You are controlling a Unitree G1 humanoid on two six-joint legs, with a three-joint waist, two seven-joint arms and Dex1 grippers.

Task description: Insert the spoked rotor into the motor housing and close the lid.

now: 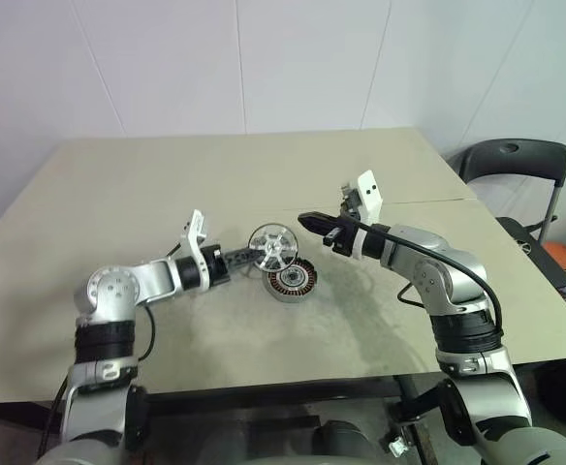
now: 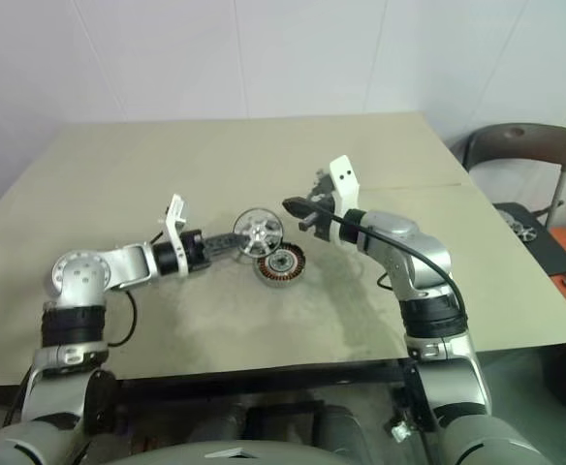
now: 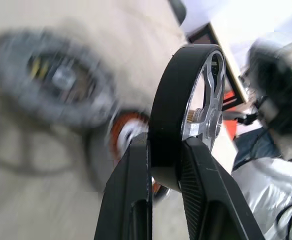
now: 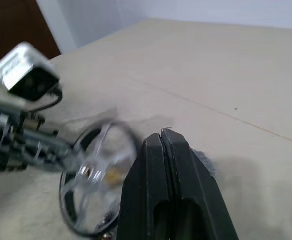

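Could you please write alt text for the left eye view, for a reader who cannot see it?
The left gripper holds the spoked rotor upright by its rim, just above the motor housing, which sits on a beige table. The right gripper, shut and empty, hovers to the rotor's right. A dark chair stands beyond the table's far right corner.

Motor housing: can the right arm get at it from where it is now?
Probably not directly: the spoked silver rotor, gripped by the left gripper, hangs just above the coppery-coiled silver housing ring, between it and the shut right gripper.
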